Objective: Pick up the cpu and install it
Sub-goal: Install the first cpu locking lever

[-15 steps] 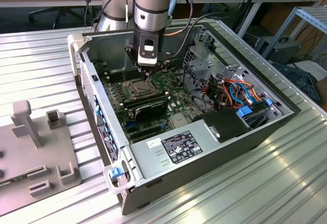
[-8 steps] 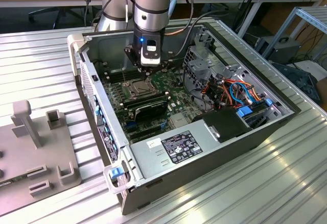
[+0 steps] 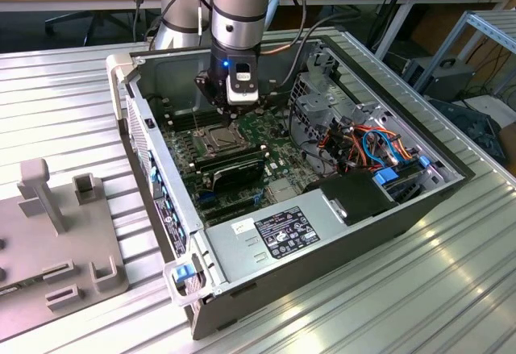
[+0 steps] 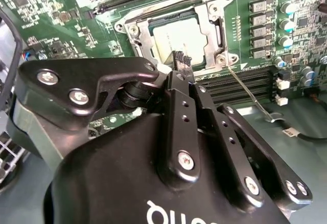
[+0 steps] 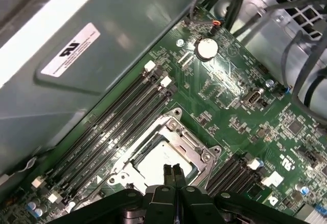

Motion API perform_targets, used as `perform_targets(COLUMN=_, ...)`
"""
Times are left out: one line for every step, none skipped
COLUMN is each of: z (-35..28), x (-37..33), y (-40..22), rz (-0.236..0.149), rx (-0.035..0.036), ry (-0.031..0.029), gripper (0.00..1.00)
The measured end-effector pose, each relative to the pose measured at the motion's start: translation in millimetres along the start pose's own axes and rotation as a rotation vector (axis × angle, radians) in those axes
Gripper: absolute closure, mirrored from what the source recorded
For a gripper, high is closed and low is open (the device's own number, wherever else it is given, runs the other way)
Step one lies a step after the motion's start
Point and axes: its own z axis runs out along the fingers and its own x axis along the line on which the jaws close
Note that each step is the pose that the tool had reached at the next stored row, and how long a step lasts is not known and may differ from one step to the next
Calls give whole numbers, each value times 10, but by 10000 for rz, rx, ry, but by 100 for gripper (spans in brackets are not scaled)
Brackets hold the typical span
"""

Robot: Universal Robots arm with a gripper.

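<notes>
The cpu (image 4: 176, 36) is a square with a silver lid, lying flat in the metal-framed socket (image 4: 212, 27) on the green motherboard (image 3: 270, 128). It also appears in the first wrist view as the cpu (image 5: 159, 162). In the exterior view the gripper (image 3: 230, 114) hangs inside the open computer case, right over the socket. Its black fingertips (image 5: 168, 172) are pressed together just above the cpu's lid, with nothing between them. In the second wrist view the gripper (image 4: 182, 59) ends over the near edge of the cpu. A thin wire lever (image 4: 247, 90) sticks out beside the socket.
Black memory slots (image 5: 115, 117) run along both sides of the socket. In the case stand a power supply (image 3: 282, 233), a drive cage (image 3: 322, 96) and orange and blue cables (image 3: 375, 148). A grey fixture (image 3: 56, 225) sits on the ribbed table at the exterior view's left.
</notes>
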Motion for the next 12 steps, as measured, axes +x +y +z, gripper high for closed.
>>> perform_targets(z=1, x=2, y=2, rz=-221, rx=-12, ry=8, gripper=89)
perform_targets(z=1, x=3, y=3, rz=-343, rx=-18, ry=11, gripper=89)
perform_targets(z=1, x=3, y=3, rz=-420, rx=-21, ry=14, gripper=89)
perform_targets(z=1, x=4, y=5, rz=-574, rx=-28, ry=19, gripper=89)
perform_targets(z=2, x=5, y=5, rz=-720, rx=-36, ry=24, gripper=89)
perform_targets(z=2, x=5, y=6, rz=-817, rx=-41, ry=27, gripper=89)
perform_targets(z=2, x=6, y=6, rz=-939, rx=-46, ry=31, gripper=89)
perform_targets(z=2, x=6, y=6, rz=-1043, rx=-49, ry=34, gripper=89)
perform_targets(z=1, x=6, y=5, rz=-1186, rx=-54, ry=39, gripper=89)
perform_targets(z=1, x=6, y=6, rz=-1295, rx=-59, ry=42, gripper=89)
perform_targets(z=1, x=6, y=6, rz=-1387, rx=-62, ry=45, gripper=89)
perform_targets(z=1, x=6, y=6, rz=-1529, rx=-69, ry=50, gripper=89)
